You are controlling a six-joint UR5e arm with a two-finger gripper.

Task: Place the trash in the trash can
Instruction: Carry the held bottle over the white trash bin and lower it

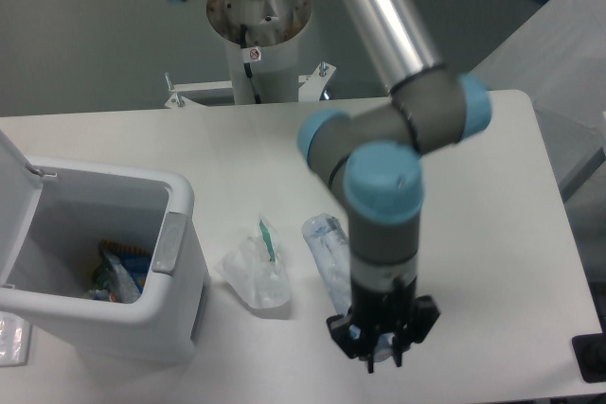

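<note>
The crushed clear plastic bottle [325, 251] hangs in my gripper above the white table, its near end hidden behind my wrist. The crumpled white wad [256, 276] with a green strip [268, 239] lies just left of the bottle. The white trash can [178, 243] stands at the left with its lid [13, 177] swung up and open. My gripper [383, 359] points down near the table's front edge, right at the bottle's near end. Its fingers stand slightly apart, and a bluish bit shows between them. It is well right of the can.
Colourful wrappers [118, 273] lie inside the can. The arm's elbow [398, 130] hangs over the middle of the table. The robot's base column [258, 26] stands at the back. A black object [592, 357] sits at the table's right front corner.
</note>
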